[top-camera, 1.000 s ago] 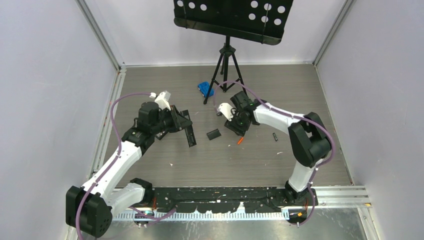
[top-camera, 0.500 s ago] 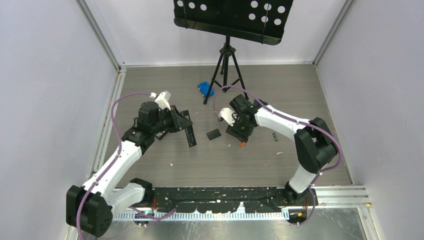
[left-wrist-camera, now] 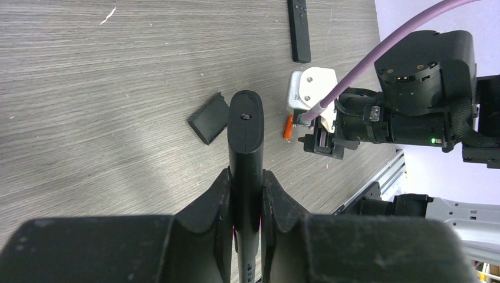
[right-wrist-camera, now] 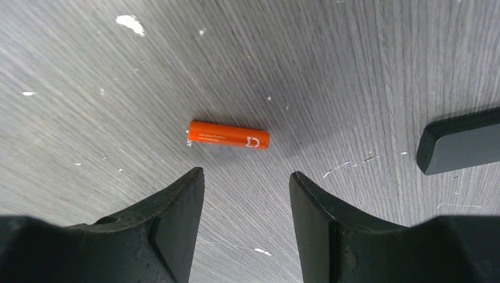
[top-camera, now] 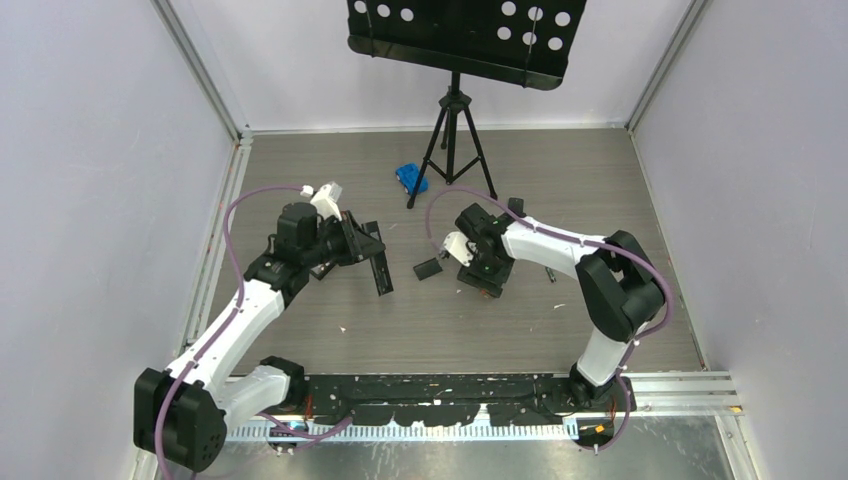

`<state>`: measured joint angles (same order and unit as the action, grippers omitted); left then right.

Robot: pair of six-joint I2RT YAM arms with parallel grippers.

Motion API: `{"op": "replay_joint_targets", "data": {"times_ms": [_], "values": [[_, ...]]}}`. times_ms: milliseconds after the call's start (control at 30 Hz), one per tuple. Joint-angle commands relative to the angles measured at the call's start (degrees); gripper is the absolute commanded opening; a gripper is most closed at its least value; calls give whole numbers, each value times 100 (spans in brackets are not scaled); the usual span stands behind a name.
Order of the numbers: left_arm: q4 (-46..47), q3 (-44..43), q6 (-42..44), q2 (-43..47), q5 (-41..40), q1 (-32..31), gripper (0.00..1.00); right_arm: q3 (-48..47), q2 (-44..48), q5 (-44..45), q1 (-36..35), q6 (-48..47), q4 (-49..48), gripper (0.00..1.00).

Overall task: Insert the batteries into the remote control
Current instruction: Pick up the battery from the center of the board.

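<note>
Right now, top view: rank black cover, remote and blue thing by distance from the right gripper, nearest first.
From the right gripper:
1. black cover, just to its left.
2. remote, farther left, held in the left gripper.
3. blue thing, farthest, back and left.

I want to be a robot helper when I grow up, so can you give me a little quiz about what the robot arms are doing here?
1. True or false: the left gripper is shut on the remote control.
2. Pick one: what colour is the battery lying just ahead of the right gripper? A orange, B blue, C yellow.
3. Fill the gap: that battery is not held; it lies on the ____.

Key: 1 true. 2 A. 3 table.
</note>
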<state>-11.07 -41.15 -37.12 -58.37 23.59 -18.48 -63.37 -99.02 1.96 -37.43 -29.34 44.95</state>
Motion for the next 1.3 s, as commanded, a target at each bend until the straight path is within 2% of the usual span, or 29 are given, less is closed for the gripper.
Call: {"op": "replay_joint_targets", "data": {"times_ms": [0,267,433,767,867,967,1067,1267], "values": [[89,-271,-23,-16,119,59,0,28,-218,382,-27,14,-209,60],[48,-262,3,-5,119,103,0,-152,-336,2,-103,-113,-639,60],[46,-279,20,-25,169,116,0,-358,-512,-400,-131,-206,-581,60],[35,-311,16,-75,207,143,0,-499,-787,-456,-142,-352,-864,58],[17,-315,20,-47,199,151,0,-439,-779,-401,-140,-293,-939,50],[29,-298,13,-24,198,152,0,-348,-746,-226,-133,-120,-1104,24],[101,-268,-25,-10,222,160,0,-322,-664,95,-134,87,-1218,9],[413,-203,-194,43,293,161,0,-167,102,320,-133,933,-1876,0]]}}
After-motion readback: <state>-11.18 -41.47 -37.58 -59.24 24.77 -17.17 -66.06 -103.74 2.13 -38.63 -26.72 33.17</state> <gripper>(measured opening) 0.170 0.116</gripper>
